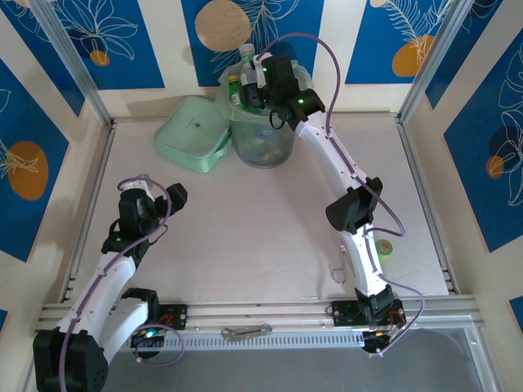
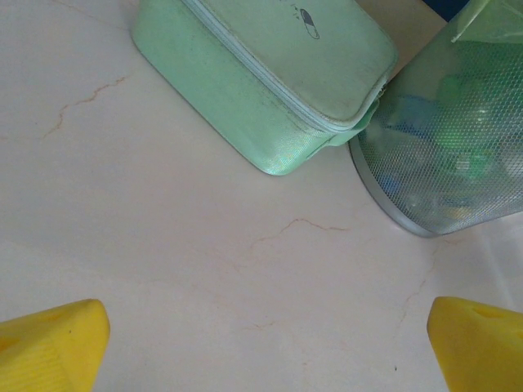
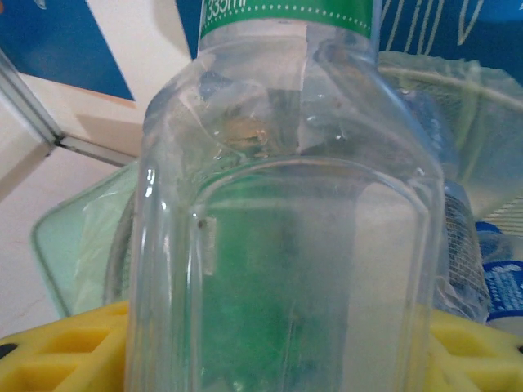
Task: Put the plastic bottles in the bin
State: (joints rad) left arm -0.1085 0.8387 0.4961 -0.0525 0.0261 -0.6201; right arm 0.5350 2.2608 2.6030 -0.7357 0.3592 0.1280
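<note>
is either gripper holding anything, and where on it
The right gripper holds a clear bottle by its body, above the bin; the left gripper holds nothing.

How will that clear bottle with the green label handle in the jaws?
Probably light: the clear bottle looks empty. Its thin see-through walls likely flex under a squeeze. The smooth, glossy sides may slip between the yellow pads.
</note>
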